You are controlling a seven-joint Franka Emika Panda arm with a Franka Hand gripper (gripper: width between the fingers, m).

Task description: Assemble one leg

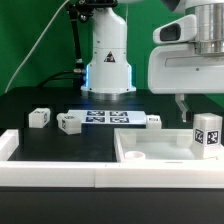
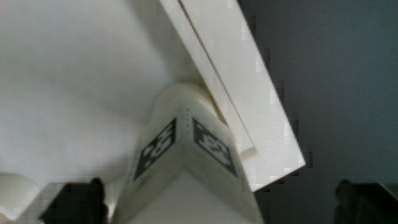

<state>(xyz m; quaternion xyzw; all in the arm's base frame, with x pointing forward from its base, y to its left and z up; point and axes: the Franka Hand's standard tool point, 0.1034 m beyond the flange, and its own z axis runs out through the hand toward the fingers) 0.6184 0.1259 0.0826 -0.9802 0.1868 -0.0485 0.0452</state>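
Note:
One leg, a white post with black-and-white tags, stands upright at the right end of the large flat white tray-shaped part. My gripper hangs just above it. One dark finger shows on the exterior view's left of the leg's top, and the other finger is out of frame. In the wrist view the leg sits between my two dark fingertips, with a gap on each side. The gripper is open and holds nothing.
Three more legs lie on the black table: two at the exterior view's left and one near the middle. The marker board lies before the robot base. A white raised rail runs along the front.

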